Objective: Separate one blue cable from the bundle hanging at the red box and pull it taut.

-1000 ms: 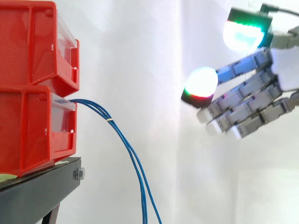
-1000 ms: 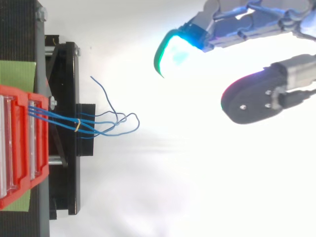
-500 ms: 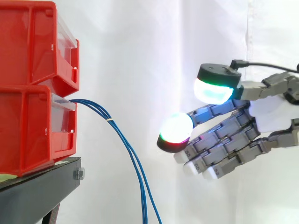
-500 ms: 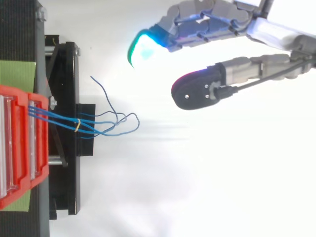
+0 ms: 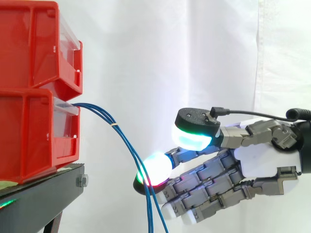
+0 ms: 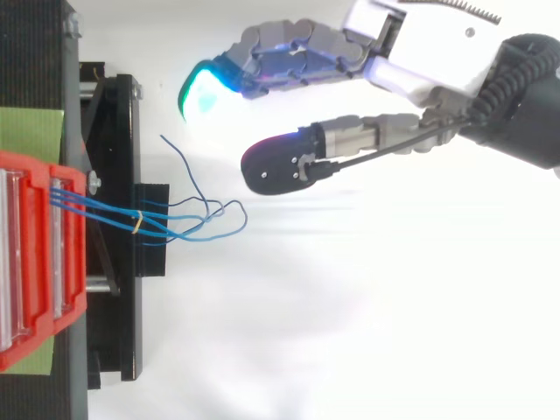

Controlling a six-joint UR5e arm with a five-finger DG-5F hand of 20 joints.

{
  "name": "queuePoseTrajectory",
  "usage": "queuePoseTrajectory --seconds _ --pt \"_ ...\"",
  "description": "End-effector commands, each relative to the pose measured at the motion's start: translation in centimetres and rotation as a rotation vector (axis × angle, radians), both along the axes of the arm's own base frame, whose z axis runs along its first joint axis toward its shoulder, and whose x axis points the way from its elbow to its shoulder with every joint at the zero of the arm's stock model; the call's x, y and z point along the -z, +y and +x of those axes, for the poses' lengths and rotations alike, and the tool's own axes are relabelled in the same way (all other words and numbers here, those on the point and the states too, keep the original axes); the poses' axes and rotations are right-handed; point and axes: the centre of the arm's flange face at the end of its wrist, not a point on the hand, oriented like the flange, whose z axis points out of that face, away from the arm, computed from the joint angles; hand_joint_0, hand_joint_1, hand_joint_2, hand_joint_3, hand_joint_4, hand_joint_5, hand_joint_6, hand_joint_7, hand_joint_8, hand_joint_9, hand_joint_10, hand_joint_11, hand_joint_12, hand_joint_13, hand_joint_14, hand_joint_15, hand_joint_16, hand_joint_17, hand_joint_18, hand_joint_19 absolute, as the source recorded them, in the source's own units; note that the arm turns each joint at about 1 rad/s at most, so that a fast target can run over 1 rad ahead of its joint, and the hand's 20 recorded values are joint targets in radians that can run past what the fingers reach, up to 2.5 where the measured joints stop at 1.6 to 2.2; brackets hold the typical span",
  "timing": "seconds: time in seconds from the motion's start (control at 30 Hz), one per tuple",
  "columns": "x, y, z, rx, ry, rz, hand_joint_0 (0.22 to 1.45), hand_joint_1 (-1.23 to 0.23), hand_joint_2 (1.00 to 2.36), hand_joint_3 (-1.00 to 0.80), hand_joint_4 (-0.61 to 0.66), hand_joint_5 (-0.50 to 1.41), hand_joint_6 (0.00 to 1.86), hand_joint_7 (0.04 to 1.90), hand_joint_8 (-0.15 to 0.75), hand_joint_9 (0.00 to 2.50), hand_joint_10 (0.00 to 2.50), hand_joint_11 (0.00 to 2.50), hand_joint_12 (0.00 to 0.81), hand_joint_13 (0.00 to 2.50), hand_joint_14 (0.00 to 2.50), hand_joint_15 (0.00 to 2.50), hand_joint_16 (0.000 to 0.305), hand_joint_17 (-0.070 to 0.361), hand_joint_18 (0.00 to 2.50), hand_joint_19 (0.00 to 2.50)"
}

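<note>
Blue cable bundle: exits lower red box on black stand, bound by yellow tie just outside the box, then hangs down in a curve. Below the tie the strands run close together. In top view the free ends loop over each other, and one loose strand splays out toward the hand.

Hand: spread, fingers extended toward the bundle, thumb pad held apart above them, nothing gripped. In side view the lead fingertip overlaps the strands. In top view the hand sits off to one side of the bundle, no contact.

Hazards (est.):
1. Multi-strand pickup. Pads are thick vs. strand spacing, so closing at the present height prob. traps 2+ strands.
2. Miss. Lateral offset not corrected, so pads close on air.
3. Drag-along. Looped ends may snag, so neighbours follow the pull.
4. Over-pull. Tie and box resist, so the box may shift or the cable may slip out.
</note>
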Motion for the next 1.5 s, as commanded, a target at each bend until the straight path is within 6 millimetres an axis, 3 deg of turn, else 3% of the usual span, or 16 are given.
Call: queuePoseTrajectory --seconds 0.0,0.23,0.4,0.63,1.47 --pt "0.4 0.9 0.4 -0.011 -0.010 0.001 0.53 -0.60 1.00 -0.50 0.30 -0.20 0.50 0.84 0.309 0.57 0.00 0.20 0.336 0.57 0.01 0.24 0.038 0.085 0.42 0.29" --pt "0.3 2.9 0.7 -0.030 -0.021 -0.003 0.49 -0.50 1.00 -0.50 0.31 -0.20 0.50 0.85 0.327 0.59 0.01 0.22 0.358 0.60 0.01 0.26 0.042 0.093 0.45 0.31" --pt "1.7 4.0 1.9 -0.038 -0.020 0.011 0.49 -0.51 1.00 -0.50 0.33 -0.19 0.50 0.85 0.330 0.61 0.01 0.24 0.364 0.62 0.01 0.27 0.042 0.095 0.48 0.32" --pt "0.3 4.6 2.7 -0.045 -0.048 0.028 0.52 -0.41 1.00 -0.50 0.33 -0.17 0.50 0.87 0.337 0.67 0.01 0.26 0.354 0.65 0.01 0.30 0.041 0.092 0.49 0.35" --pt "-0.8 8.5 3.7 -0.069 -0.124 0.006 0.57 -0.58 1.00 -0.50 0.35 -0.14 0.50 0.94 0.329 0.73 0.01 0.31 0.350 0.75 0.01 0.37 0.038 0.085 0.54 0.40"
